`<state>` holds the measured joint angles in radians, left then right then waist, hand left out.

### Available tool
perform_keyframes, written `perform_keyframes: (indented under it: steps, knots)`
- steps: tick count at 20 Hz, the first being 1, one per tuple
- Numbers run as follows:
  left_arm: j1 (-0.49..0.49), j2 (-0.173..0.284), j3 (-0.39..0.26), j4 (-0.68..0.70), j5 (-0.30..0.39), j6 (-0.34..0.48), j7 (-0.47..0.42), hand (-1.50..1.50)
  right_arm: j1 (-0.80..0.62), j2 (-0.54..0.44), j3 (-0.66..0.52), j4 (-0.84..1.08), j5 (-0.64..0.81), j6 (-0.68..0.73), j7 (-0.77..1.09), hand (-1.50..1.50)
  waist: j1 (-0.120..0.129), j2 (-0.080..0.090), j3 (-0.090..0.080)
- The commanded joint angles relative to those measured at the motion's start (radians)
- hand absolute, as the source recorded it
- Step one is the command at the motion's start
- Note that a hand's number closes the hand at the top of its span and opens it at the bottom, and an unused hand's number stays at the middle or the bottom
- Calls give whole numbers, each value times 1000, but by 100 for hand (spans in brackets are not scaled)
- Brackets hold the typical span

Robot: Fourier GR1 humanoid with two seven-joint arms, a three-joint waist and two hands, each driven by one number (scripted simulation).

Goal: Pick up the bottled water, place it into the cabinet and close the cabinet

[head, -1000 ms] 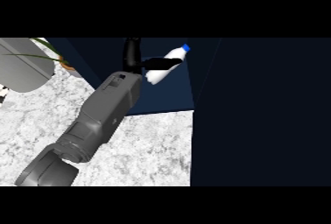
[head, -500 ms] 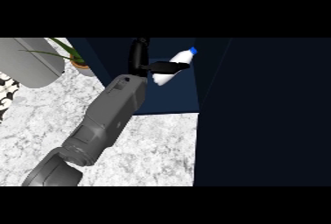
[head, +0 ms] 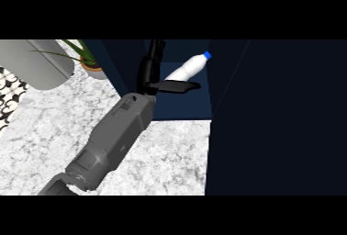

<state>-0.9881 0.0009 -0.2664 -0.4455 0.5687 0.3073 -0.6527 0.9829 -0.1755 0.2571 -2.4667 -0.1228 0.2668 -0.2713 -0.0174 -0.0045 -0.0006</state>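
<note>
The left hand [head: 163, 78] reaches into the open cabinet [head: 183, 103], its black finger at the lower end of the water bottle [head: 190, 68]. The bottle tilts inside the dark opening, cap up, apparently already set down.

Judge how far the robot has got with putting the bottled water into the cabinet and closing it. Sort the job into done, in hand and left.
Done: the bottled water is off the marble counter and inside the open cabinet. In hand: a black hand is at the bottle's lower end, thumb beneath it; which hand it is and whether it has let go cannot be told. Left: withdraw the hand and shut the dark cabinet door.
</note>
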Motion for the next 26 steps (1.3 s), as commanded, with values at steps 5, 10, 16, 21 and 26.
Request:
perform_keyframes:
  steps: [5, 10, 16, 21, 26]
  knots:
    - [203, -1, -137, -324, 71, -79, 76, -150, 76, 3, 57, -133, 16, -24, 46, -150, 16, -9, 0]
    - [389, 7, -205, -526, 25, -84, 42, -150, 57, -1, 53, -45, 49, -17, -16, -150, 19, -5, 1]
    - [571, 88, -269, -813, 25, -96, 130, -150, 50, -40, 68, -104, 123, -18, 21, -150, 28, -7, 0]
    - [726, 184, -292, -960, 43, -126, 177, 150, 51, -139, 79, -86, 162, 75, -20, 150, 28, -7, 0]
    - [842, 253, -281, -1067, 32, -120, 150, 150, 60, -236, 148, -109, 233, 147, -15, 150, 23, -10, -1]
